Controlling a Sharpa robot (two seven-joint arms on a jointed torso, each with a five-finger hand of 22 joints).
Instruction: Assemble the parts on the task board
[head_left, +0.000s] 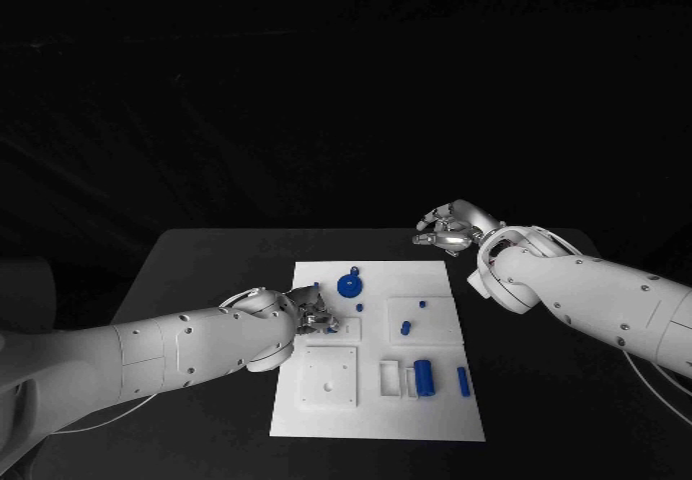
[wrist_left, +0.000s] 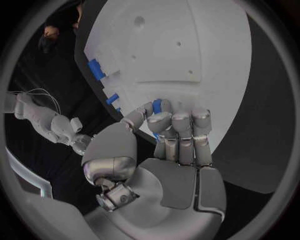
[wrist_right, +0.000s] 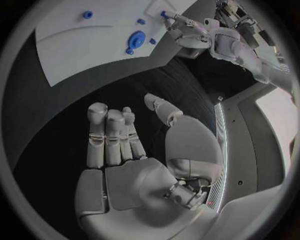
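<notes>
Head view: my left robot hand (head_left: 315, 312) sits at the white board's (head_left: 433, 420) left edge, pinching a small blue part (head_left: 333, 325), I judge to seat it there. My right robot hand (head_left: 450, 230) hovers off the board's far right corner, out of the way. The black tabletop (head_left: 202, 270) lies in a dark room.

Left wrist view: my fingers (wrist_left: 181, 130) curl around the blue part (wrist_left: 157, 105) over the board (wrist_left: 187, 45).

Right wrist view: my right robot hand (wrist_right: 125, 145) is spread and holds nothing, above the tabletop (wrist_right: 56, 120).
</notes>
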